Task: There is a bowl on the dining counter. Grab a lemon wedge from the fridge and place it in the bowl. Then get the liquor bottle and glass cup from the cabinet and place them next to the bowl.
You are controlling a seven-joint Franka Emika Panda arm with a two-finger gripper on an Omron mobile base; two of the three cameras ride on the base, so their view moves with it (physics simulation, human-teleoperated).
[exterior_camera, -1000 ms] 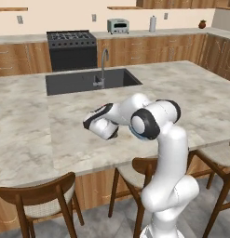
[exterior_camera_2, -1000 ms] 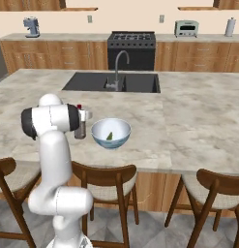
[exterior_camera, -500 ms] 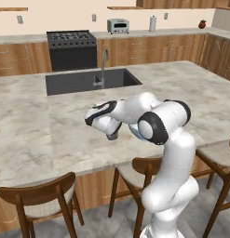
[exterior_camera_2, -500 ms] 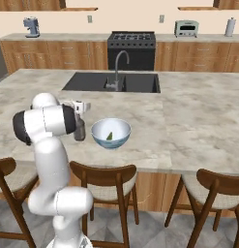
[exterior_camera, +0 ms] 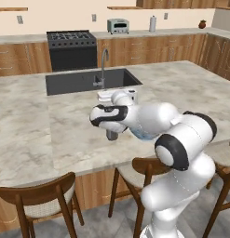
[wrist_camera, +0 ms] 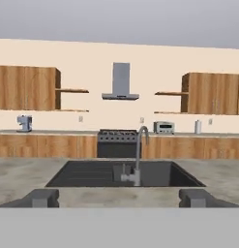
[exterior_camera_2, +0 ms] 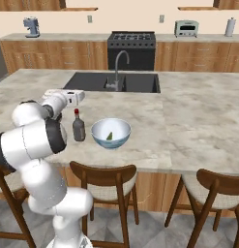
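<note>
While spread wide and empty, tool point(wrist_camera: 119, 196) levelled above surface point(exterior_camera_2: 198, 126), behind bottle point(exterior_camera_2: 79, 127) beside bowl point(exterior_camera_2: 111, 133) holding wedge point(exterior_camera_2: 110, 136).

The white arm folded forward at its dark elbow, forearm level, and the hand point(wrist_camera: 119, 197) pointed straight ahead, its fingers point(wrist_camera: 42, 197) spread wide apart, holding nothing.
</note>
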